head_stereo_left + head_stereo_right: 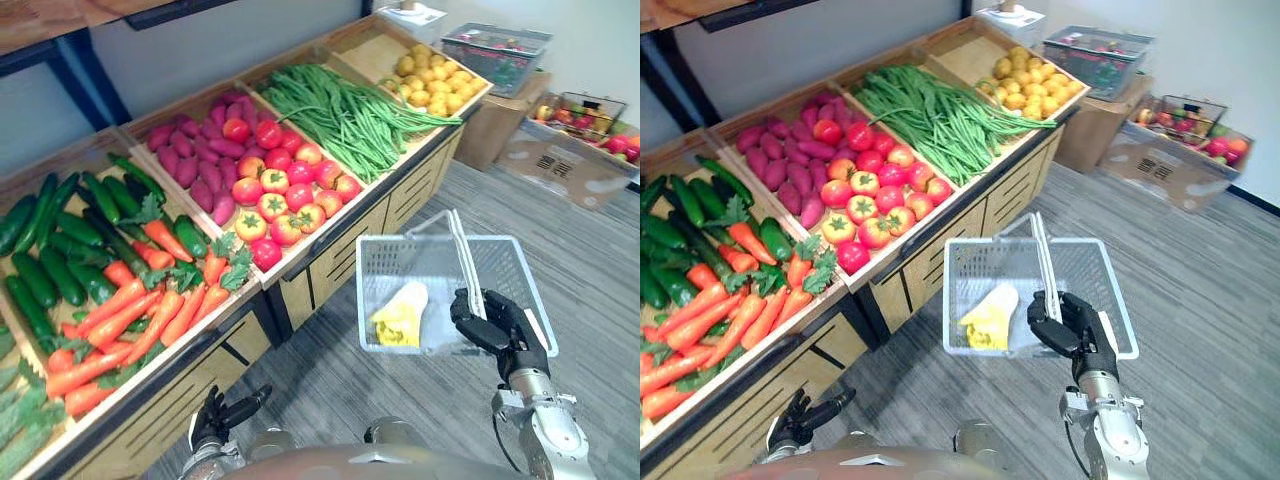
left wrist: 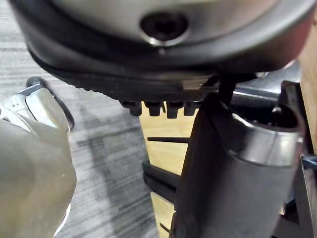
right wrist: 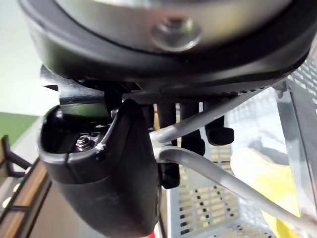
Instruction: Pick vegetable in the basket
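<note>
The wooden produce stand [image 1: 410, 195] slopes toward the robot. Its bins hold cucumbers [image 1: 60, 250], carrots [image 1: 130, 310], purple sweet potatoes [image 1: 195, 155], tomatoes [image 1: 280, 200], green beans [image 1: 340, 115] and small yellow fruit [image 1: 430, 80]. Every vegetable lies in its bin, and none is in a hand.

The pale grey-blue plastic basket [image 1: 505, 270] hangs over the floor, close to the stand's front. The right hand [image 1: 495, 325] holds it, fingers curled tight round both thin handles [image 1: 462, 255]. The left hand [image 1: 222, 415] hangs low, below the shelf edge in front of the carrot bin, loosely open and holding nothing. Only a yellow-and-white packet [image 1: 400, 320], which I cannot identify, lies in the basket.

- **Reaching up:** The left hand must rise past the shelf's front lip to reach any bin, and a steep rise could knock it against the wood.
- **Picking:** The bins are tilted and piled. Pulling a carrot by its body may drag the leafy tops of its neighbours, and nudging a tomato could start others rolling off the front.
- **Carrying across:** A vegetable has to cross open floor to reach the basket, so a weak pinch would probably drop it there.
- **Dropping in:** The basket hangs from one hand. A piece dropped near one wall could tip it or make it swing.
</note>
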Controlling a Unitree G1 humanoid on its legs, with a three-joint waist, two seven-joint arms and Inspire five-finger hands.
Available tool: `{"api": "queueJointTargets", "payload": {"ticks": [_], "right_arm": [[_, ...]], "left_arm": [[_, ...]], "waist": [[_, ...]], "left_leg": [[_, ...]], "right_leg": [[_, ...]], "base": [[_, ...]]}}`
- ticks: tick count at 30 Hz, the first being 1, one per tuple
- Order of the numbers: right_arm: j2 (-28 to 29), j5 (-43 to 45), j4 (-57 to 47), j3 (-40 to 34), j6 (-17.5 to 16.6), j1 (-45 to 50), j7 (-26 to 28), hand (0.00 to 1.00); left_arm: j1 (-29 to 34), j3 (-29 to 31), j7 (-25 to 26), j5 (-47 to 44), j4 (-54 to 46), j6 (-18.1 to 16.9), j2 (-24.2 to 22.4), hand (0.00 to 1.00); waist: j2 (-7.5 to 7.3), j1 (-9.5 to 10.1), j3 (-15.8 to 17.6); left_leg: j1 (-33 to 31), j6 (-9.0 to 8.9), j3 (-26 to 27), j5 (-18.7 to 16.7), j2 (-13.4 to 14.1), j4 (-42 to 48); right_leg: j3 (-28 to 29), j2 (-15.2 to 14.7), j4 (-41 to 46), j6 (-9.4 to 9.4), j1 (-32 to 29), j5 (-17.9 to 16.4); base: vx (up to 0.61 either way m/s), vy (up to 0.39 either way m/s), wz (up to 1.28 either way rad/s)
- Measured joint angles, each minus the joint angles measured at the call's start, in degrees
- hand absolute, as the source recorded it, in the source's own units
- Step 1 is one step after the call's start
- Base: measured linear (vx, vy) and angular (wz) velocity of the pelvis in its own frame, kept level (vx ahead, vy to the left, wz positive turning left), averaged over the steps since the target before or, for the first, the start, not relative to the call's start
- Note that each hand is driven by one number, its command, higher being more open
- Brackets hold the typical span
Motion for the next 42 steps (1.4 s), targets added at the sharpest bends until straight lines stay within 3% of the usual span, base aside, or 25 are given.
{"api": "queueJointTargets", "payload": {"ticks": [4,7,12,14,16,17,18,19,24,27,31,37,42], "right_arm": [[3.0,0.7,0.1,0.2,0.0,0.5,-1.0,0.0],[4.4,0.7,0.5,0.2,0.0,2.0,-1.0,0.0],[5.0,0.6,7.6,-0.4,0.1,3.6,-1.2,0.0],[5.5,0.5,11.0,-2.3,0.1,3.5,-1.9,0.0],[5.6,0.5,14.2,-4.5,0.1,3.1,-2.2,0.0],[5.3,0.5,15.8,-5.3,0.1,2.4,-2.3,0.0],[4.9,0.5,18.0,-5.4,0.1,0.6,-2.3,0.0],[5.0,0.5,19.1,-5.4,0.1,-0.3,-2.3,0.0],[5.3,0.1,22.0,-5.2,0.1,-1.8,-2.5,0.0],[6.3,0.1,22.0,-5.1,0.1,-2.0,-2.6,0.0],[6.6,0.1,22.0,-4.3,0.1,-2.0,-2.6,0.0],[6.1,0.0,22.4,-3.3,-0.3,-1.6,-3.3,0.0],[6.0,-1.4,24.9,-2.6,-0.6,-1.2,-3.3,0.0]], "left_arm": [[-0.1,0.0,0.2,0.0,-0.5,-0.1,0.5,1.0],[-0.3,0.1,0.2,-0.1,-0.6,-0.1,0.9,1.0],[-0.5,0.1,0.3,-0.3,-0.1,0.0,2.4,1.0],[-1.4,0.2,0.5,-0.5,1.2,0.3,2.9,1.0],[-1.8,0.1,0.8,-1.3,2.0,0.3,3.5,1.0],[-1.6,0.2,0.9,-1.7,2.5,0.3,3.9,1.0],[-1.3,0.3,1.0,-1.7,3.6,0.3,4.7,1.0],[-1.3,0.4,1.0,-1.6,4.3,0.4,5.5,1.0],[-1.9,3.3,1.5,-1.6,5.6,1.4,7.8,1.0],[-2.5,10.0,3.4,-4.7,2.6,1.5,7.8,1.0],[-4.3,20.5,8.7,-12.3,-7.4,0.9,7.8,1.0],[-7.5,32.4,19.3,-16.5,-21.5,-6.3,10.4,1.0],[-9.1,37.9,26.8,-16.3,-25.0,-9.0,11.1,1.0]], "waist": [[-1.67,0.02,-0.6],[-2.9,-0.17,-1.0],[-5.54,-1.21,-1.2],[-5.61,-2.16,-1.3],[-5.56,-2.17,-1.3],[-5.27,-2.12,-1.3],[-5.08,-2.18,-1.3],[-5.23,-2.59,-1.3],[-6.59,-3.4,0.0],[-7.49,-3.15,0.6],[-7.5,-3.04,0.7],[-6.81,-3.25,1.1],[-6.94,-3.34,1.0]], "left_leg": [[-1.2,-1.36,0.2,1.3,0.6,-0.4],[-2.0,-1.22,3.1,3.7,0.6,-0.6],[-2.9,0.65,18.0,12.7,2.1,-6.8],[-4.2,3.57,28.2,14.7,5.1,-7.4],[-3.8,4.39,36.8,15.4,7.4,-7.5],[-3.3,4.2,39.5,18.1,7.6,-8.5],[-2.8,0.52,39.9,19.9,6.8,-10.2],[-2.7,0.35,39.9,20.0,6.2,-10.8],[-2.8,0.88,37.8,20.5,3.4,-12.8],[-1.8,1.13,36.9,20.7,2.9,-13.7],[-1.6,0.94,36.3,21.3,2.7,-15.4],[0.6,0.9,36.8,24.1,2.5,-20.7],[0.4,0.73,37.3,24.2,2.5,-21.0]], "right_leg": [[-4.1,-0.6,2.0,-1.37,0.4,-2.3],[-7.4,-2.4,2.3,-1.91,1.4,-3.0],[-18.0,-7.7,-1.6,-1.96,6.3,-3.0],[-24.4,-9.8,-4.5,-1.71,8.9,-2.4],[-27.4,-11.2,-6.5,-1.14,11.4,-2.1],[-27.7,-11.7,-7.3,-0.25,12.2,-1.5],[-26.7,-11.7,-7.6,0.47,12.3,-1.0],[-25.9,-12.0,-8.1,0.78,12.4,-0.6],[-22.3,-12.2,-14.7,1.45,15.5,3.2],[-22.3,-12.2,-16.8,1.83,17.3,4.2],[-22.0,-11.7,-18.9,1.8,18.2,4.2],[-19.0,-11.0,-19.8,1.37,17.7,3.9],[-17.7,-10.9,-19.6,1.36,17.2,3.9]], "base": [[-0.05,-0.104,0.55],[-0.04,-0.075,0.76],[-0.04,-0.055,1.15],[-0.03,0.014,1.51],[0.03,0.088,1.05],[0.1,0.125,0.32],[0.12,0.131,0.14],[0.14,0.156,0.06],[0.11,0.168,0.3],[0.03,0.043,0.19],[-0.03,-0.01,0.06],[-0.02,-0.005,-0.07],[0.02,0.007,-0.04]]}}
